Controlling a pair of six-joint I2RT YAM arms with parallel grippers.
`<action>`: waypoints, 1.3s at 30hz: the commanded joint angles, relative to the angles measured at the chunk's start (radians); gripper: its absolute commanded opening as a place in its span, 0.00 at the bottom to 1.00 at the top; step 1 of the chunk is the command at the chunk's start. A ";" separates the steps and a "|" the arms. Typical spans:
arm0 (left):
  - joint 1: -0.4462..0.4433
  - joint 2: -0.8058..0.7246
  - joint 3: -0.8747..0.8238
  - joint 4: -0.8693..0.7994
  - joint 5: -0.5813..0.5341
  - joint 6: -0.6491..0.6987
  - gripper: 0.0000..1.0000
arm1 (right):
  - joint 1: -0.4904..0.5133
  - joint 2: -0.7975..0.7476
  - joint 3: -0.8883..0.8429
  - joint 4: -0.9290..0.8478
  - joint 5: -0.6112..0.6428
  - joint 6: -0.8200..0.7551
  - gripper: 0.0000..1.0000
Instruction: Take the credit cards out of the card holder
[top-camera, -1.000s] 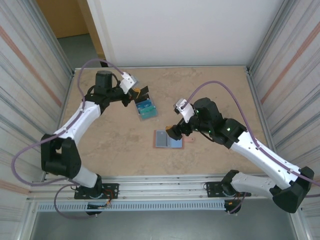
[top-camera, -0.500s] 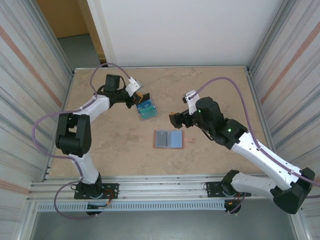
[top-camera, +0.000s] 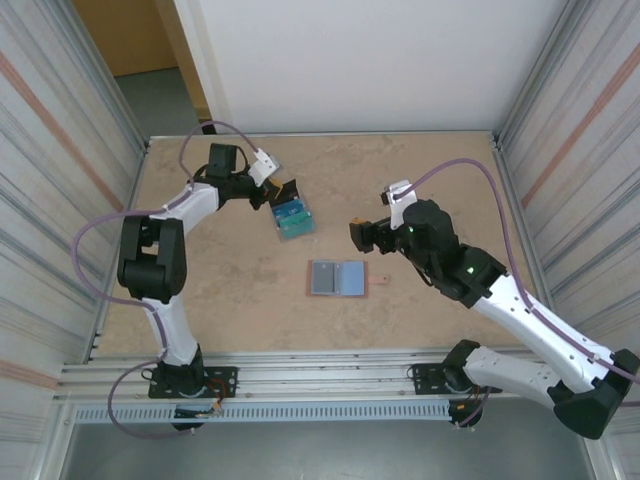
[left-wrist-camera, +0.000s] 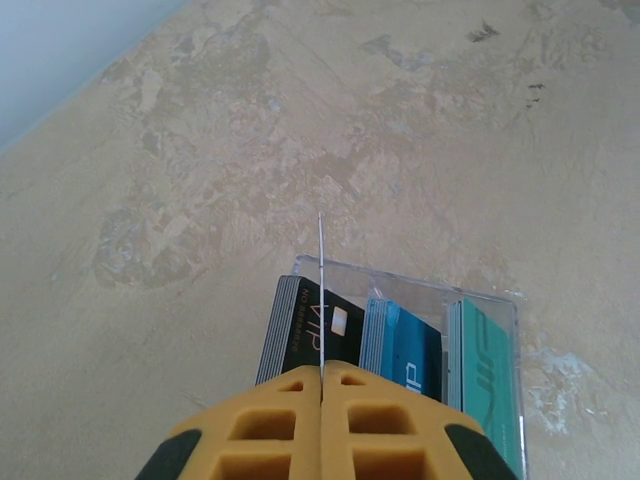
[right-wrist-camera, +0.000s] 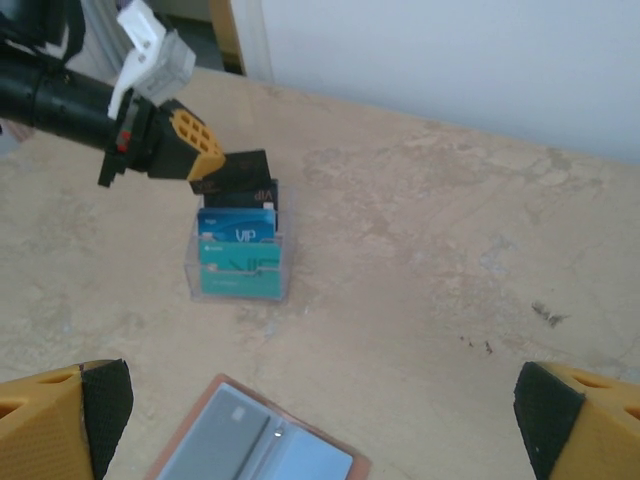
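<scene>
Lying open and flat on the table (top-camera: 220, 270), the card holder (top-camera: 337, 278) shows its blue-grey inside, with a small pink tab (top-camera: 381, 281) just off its right edge. Whether any card sits in its pockets cannot be told.

The right gripper (top-camera: 360, 236) hovers near the holder, a little beyond its far right corner, with its fingers spread wide and nothing between them. From the right wrist, the card holder (right-wrist-camera: 255, 445) lies at the lower edge between the two yellow fingertips of the right gripper (right-wrist-camera: 320, 412), closer to the one on the left side of that view, and touches neither.

The left gripper (top-camera: 281, 190) is well apart from the holder, over the far left part of the table. Its fingers are pressed together on a black card (top-camera: 288, 187), held just above a clear tray (top-camera: 279, 232) that stands between this gripper and the holder. The left wrist view shows the yellow tips of the left gripper (left-wrist-camera: 322, 385) pinching the black card (left-wrist-camera: 321, 270), seen edge-on as a thin line. Beneath it the clear tray (left-wrist-camera: 400, 285) holds the credit cards (left-wrist-camera: 400, 345) upright in black, blue and teal stacks. From the right wrist, the left gripper (right-wrist-camera: 205, 160) holds the black card (right-wrist-camera: 240, 170) tilted over the credit cards (right-wrist-camera: 238, 235).
</scene>
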 joint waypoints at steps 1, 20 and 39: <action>0.005 0.022 0.042 -0.029 0.050 0.040 0.00 | -0.011 -0.031 -0.012 0.021 0.022 0.015 0.99; 0.021 0.089 0.115 -0.168 0.065 0.138 0.01 | -0.013 -0.045 -0.010 0.023 -0.013 0.040 0.99; 0.016 0.080 0.109 -0.140 0.065 0.113 0.00 | -0.012 -0.066 0.001 0.011 -0.037 0.055 0.99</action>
